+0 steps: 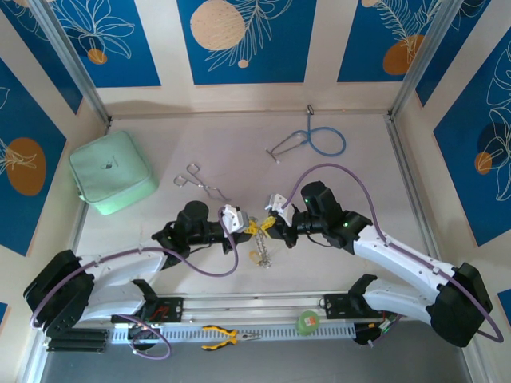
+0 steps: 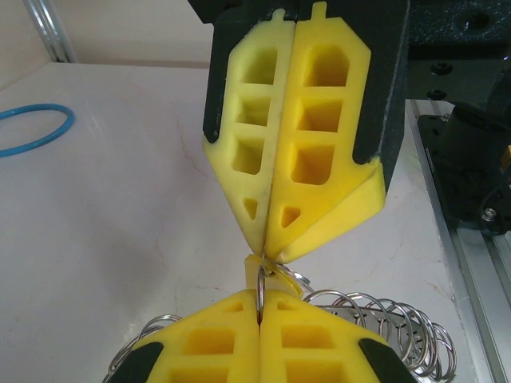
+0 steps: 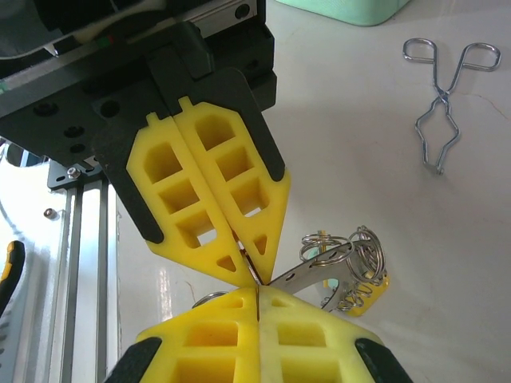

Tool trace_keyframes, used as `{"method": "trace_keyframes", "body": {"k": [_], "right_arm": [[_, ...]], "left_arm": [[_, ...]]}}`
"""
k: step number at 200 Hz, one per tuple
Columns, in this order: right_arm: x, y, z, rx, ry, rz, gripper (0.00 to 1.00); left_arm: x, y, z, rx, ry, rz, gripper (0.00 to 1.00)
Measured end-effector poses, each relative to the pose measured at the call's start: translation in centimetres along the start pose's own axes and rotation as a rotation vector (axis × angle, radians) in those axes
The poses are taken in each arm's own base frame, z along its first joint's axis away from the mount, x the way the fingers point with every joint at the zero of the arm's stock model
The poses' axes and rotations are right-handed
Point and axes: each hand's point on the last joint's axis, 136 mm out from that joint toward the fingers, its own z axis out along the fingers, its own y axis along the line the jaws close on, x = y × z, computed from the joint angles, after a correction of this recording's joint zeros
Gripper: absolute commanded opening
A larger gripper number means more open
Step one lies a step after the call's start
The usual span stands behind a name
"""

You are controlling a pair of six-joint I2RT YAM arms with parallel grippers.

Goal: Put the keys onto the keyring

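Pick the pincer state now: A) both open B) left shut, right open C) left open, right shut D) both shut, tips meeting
D: the left pincer and the right pincer are each closed with no gap and meet tip to tip, and a loop of the keyring is nipped in the left one.

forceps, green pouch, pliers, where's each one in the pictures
forceps point(image 3: 441, 95), right wrist view, where its two arms cross
green pouch point(image 1: 112, 171), top external view, middle of its top face
pliers point(image 1: 233, 337), top external view, at the pivot
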Motion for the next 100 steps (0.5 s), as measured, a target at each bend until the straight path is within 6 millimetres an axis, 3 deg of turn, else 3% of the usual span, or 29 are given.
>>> {"method": "trace_keyframes", "body": {"k": [100], "right_arm": [[0.36, -0.84, 0.44, 0.036, 0.025, 0.034, 0.00]], "left_arm": [[0.09, 0.21, -0.01, -0.012, 0.004, -0.001, 0.00]]}}
